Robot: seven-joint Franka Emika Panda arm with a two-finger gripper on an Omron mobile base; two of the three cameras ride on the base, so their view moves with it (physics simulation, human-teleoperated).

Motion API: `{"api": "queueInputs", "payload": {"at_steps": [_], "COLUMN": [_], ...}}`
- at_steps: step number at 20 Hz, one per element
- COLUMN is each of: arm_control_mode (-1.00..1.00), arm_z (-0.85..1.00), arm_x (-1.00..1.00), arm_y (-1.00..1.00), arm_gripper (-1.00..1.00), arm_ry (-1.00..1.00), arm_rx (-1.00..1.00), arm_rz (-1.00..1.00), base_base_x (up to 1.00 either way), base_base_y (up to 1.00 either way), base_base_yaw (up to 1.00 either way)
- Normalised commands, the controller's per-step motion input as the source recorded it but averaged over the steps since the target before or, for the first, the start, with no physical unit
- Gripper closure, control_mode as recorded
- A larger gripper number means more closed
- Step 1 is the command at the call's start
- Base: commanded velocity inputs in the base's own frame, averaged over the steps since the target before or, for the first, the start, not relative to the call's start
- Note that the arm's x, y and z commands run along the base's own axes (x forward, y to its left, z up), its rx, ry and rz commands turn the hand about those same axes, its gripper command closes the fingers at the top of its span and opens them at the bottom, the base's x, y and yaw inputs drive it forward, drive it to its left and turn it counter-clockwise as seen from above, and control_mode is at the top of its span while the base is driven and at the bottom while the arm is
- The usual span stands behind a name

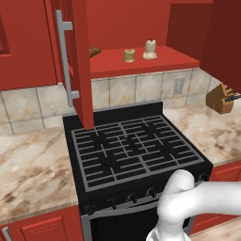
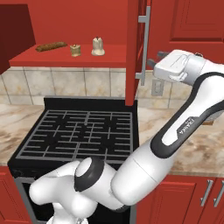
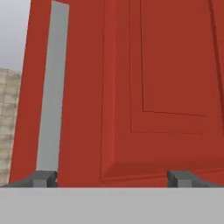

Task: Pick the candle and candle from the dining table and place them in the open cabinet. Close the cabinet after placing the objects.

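From the left base view I see 2 candles, the golden-tan candle (image 1: 129, 55) and the cream candle (image 1: 150, 49), on the open cabinet's shelf (image 1: 141, 63); the right base view shows them left of the door (image 2: 132, 52); my hand view shows my pincer (image 3: 112, 178) spread apart facing that door's handle (image 3: 52, 92).

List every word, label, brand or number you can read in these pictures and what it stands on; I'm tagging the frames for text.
"FRANKA", then a second word too small to read: white lettering on a dark patch along the forearm of the robot arm, seen in the right base view.
Stove knobs: no legible markings.
Knife block: no label.
Cabinet door, two candles and wall outlet: no text on any.
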Motion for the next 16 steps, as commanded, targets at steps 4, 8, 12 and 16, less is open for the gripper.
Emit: {"api": "queueInputs", "payload": {"at_steps": [4, 8, 12, 16], "arm_control_mode": [-1.00, -1.00, -1.00, -1.00], "arm_z": [0.01, 0.00, 0.01, 0.01], "arm_x": [-0.11, -0.30, -0.56, -0.59], "arm_y": [0.09, 0.13, 0.21, 0.38], "arm_gripper": [-1.00, -1.00, -1.00, -1.00], "arm_ry": [-0.20, -0.19, -0.11, 0.02], "arm_rx": [-0.11, -0.11, -0.09, -0.09], "arm_rz": [0.00, 0.00, 0.00, 0.00], "base_base_x": [0.00, 0.00, 0.00, 0.00], "base_base_y": [0.00, 0.00, 0.00, 0.00], "base_base_yaw": [0.00, 0.00, 0.00, 0.00]}}
